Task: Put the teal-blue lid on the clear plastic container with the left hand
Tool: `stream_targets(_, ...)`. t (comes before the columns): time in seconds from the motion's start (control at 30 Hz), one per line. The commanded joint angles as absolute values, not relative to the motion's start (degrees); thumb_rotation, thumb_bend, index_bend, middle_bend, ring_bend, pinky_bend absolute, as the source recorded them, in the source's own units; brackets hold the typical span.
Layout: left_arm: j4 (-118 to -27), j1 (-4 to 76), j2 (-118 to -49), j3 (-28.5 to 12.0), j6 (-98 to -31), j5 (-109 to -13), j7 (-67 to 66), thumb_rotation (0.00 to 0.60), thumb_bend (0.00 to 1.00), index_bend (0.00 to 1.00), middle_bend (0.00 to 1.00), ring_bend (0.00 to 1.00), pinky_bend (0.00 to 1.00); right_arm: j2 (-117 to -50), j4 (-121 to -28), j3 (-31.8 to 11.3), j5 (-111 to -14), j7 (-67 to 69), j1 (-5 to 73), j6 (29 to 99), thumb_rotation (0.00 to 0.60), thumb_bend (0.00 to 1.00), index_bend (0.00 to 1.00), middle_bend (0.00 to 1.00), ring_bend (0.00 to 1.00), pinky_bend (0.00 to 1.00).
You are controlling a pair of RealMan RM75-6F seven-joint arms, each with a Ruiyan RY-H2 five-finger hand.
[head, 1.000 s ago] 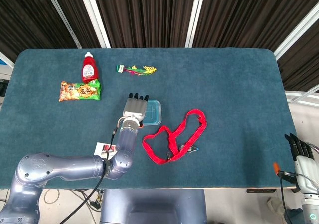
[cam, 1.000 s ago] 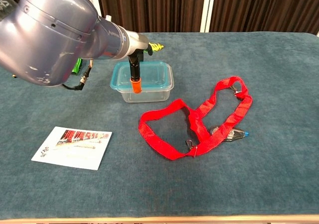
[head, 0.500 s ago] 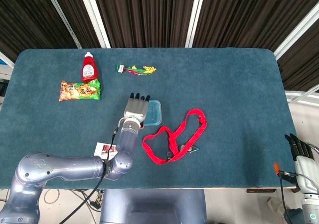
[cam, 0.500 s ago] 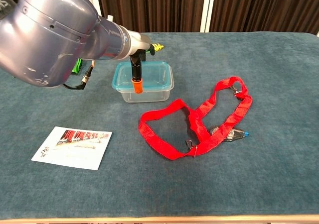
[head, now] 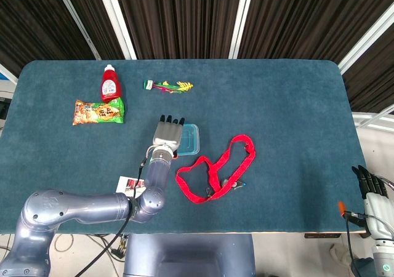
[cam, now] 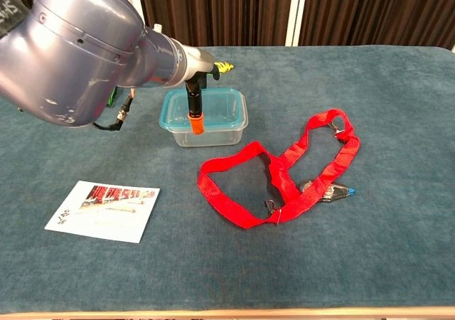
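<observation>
Seemingly the left hand (head: pixel 167 133), fingers flat and holding nothing, is pressing the teal-blue lid (cam: pixel 217 109) onto the clear plastic container (cam: pixel 210 133) (seating looks near done); lifting away is coming next.

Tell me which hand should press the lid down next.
Left. The left hand already lies over the lid on the container; the right hand hangs off the table's right edge, far away.

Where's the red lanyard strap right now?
In the head view, the red lanyard strap lies looped on the table right of centre, just right of the clear plastic container under the left hand.
</observation>
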State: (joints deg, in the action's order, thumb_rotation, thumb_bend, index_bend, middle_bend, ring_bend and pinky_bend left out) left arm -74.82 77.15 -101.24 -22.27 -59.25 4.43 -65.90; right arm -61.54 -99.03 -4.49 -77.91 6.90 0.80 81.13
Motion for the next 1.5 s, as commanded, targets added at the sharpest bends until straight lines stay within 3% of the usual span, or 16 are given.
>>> stream_targets(0.03, -74.8, 77.2, -101.3, -22.3, -59.2, 4.4, -65.9, 0.6, 0.12, 0.02, 0.13, 0.0, 0.0, -61.5, -99.0, -4.5, -77.9, 6.9, 0.8, 81.1, 0.6, 0.39, 0.06, 0.04, 0.02, 0.0)
stream_targets(1.5, -76.6, 76.8, -100.3, -21.8, -60.3, 3.4, -66.5, 0.6, 0.12, 0.01, 0.09, 0.0, 0.0, -61.5, -99.0, -4.4, -77.9, 6.7, 0.8, 80.9, 0.6, 0.39, 0.06, 0.04, 0.02, 0.0)
